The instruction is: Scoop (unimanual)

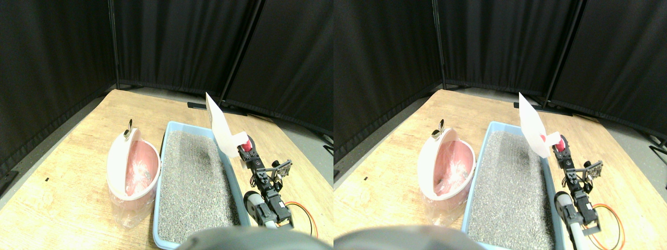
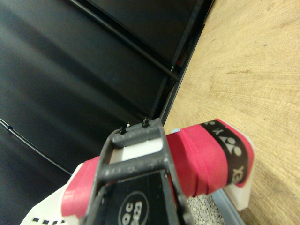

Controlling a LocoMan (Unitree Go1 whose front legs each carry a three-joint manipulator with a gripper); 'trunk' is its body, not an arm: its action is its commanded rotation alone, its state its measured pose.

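A white scoop (image 1: 221, 127) with a red-wrapped handle (image 2: 206, 159) hangs in the air over the far right edge of the blue tray (image 1: 164, 156), blade tilted upward. My right gripper (image 1: 247, 148) is shut on that handle, reaching in from the lower right. In the wrist view the dark jaw frame lies across the red wrap. Grey litter (image 1: 193, 177) fills the tray, with a darker patch near its far end. I cannot see whether the scoop carries anything.
A pink bin (image 1: 115, 161) with a white tilted lid and a clear plastic liner stands just left of the tray. An orange cable (image 1: 305, 213) loops on the wooden floor beside my arm. Black curtains (image 1: 172, 41) on poles close off the back.
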